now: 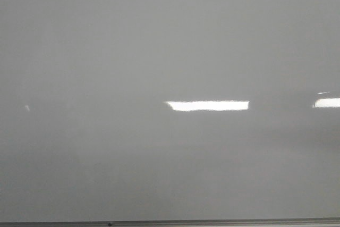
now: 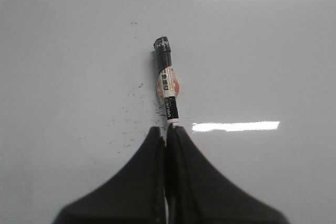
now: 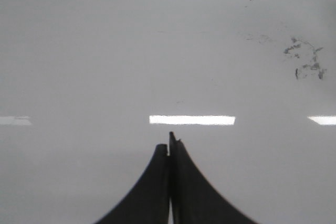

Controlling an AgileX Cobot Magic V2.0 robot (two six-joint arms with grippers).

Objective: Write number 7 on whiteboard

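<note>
The whiteboard is a glossy grey-white board that fills the front view, with a thin grey edge strip along the bottom. No number 7 shows on it in any view. Neither gripper appears in the front view. In the left wrist view my left gripper is shut and empty near a black marker with a white and red label, which lies on the whiteboard beyond the fingertips. In the right wrist view my right gripper is shut and empty over the whiteboard.
Bright rectangular light reflections lie on the board. Faint black specks mark the board beside the marker. Smudged black marks show on the board in the right wrist view.
</note>
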